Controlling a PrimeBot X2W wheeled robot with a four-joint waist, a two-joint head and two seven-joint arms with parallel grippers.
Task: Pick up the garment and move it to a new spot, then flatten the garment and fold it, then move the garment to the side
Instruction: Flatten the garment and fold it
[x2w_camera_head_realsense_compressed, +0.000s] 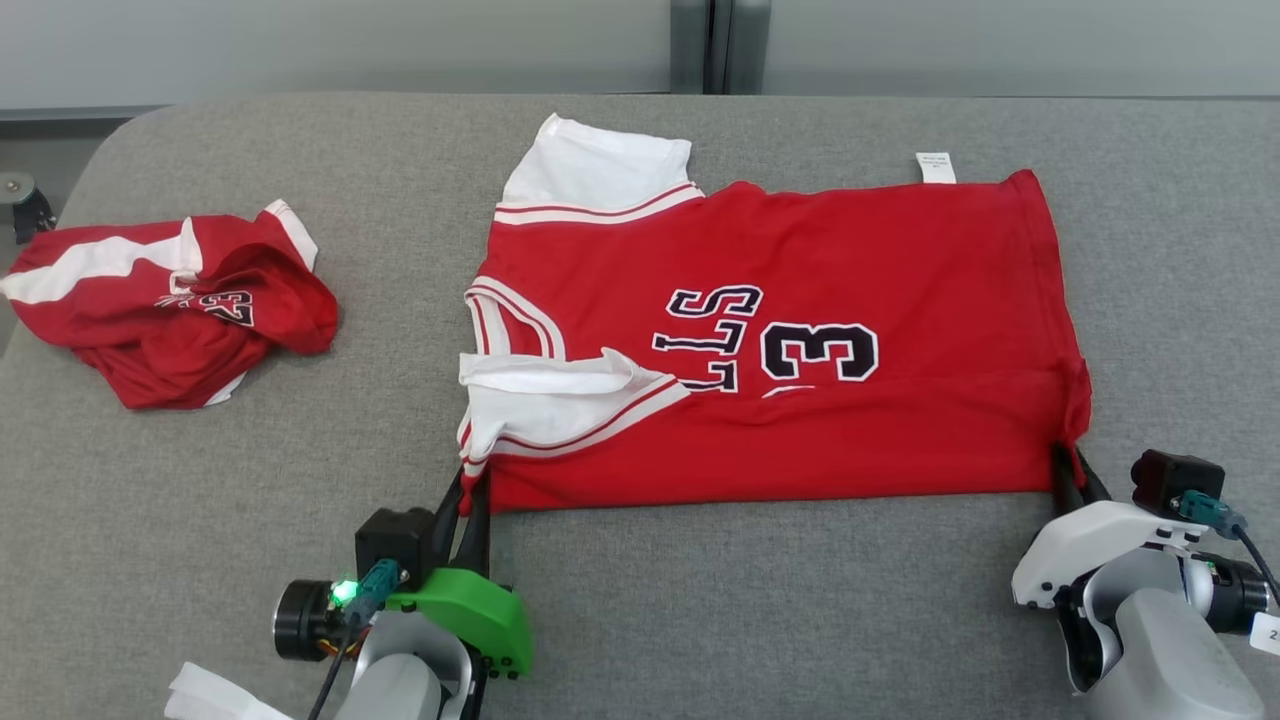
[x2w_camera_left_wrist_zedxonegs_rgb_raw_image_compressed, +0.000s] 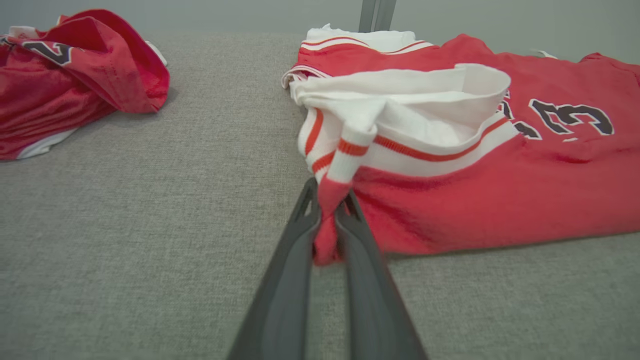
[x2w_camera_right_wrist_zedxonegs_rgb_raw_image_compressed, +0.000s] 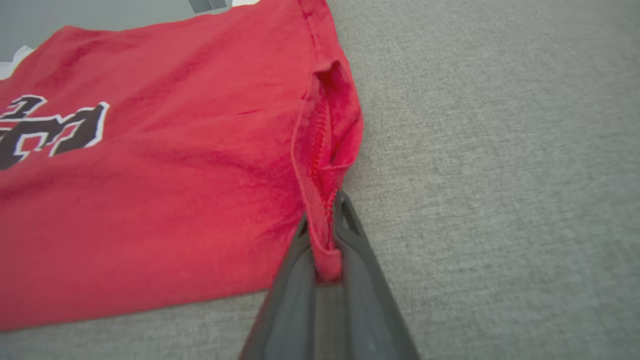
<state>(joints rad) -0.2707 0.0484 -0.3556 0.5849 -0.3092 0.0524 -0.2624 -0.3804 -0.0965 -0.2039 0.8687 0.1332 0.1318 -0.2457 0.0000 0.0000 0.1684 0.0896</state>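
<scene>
Red soft-knit jersey (x2w_camera_head_realsense_compressed: 800, 290) with white ribbed sleeves, red-striped trim and dark, white-edged lettering beside a "3" lies spread across the middle of the grey woven tabletop (x2w_camera_head_realsense_compressed: 700, 610). You see it sideways, with its neck end to your left and its hem to your right. Most of the body is flat and smooth. The near sleeve is rumpled and folded over on itself, while the far sleeve lies flatter. A small white label (x2w_camera_head_realsense_compressed: 935, 167) sticks out from the jersey's far edge.

Your left gripper (x2w_camera_head_realsense_compressed: 468, 480) has its jaws closed on the jersey's near-left corner, just under the rumpled sleeve; a bunched pinch of red cloth sits between the dark fingers. Your right gripper (x2w_camera_head_realsense_compressed: 1072, 465) has its jaws closed on the near-right corner at the hem, where the stitched seam stands up in a narrow fold above the fingertips.

Well apart to the left of the jersey lies a crumpled garment (x2w_camera_head_realsense_compressed: 170, 310), red with a white stripe and dark digits, heaped in loose folds. Beyond the jersey's far edge a pale wall (x2w_camera_head_realsense_compressed: 300, 50) rises behind the tabletop, with a grey upright post (x2w_camera_head_realsense_compressed: 715, 45) in it.
</scene>
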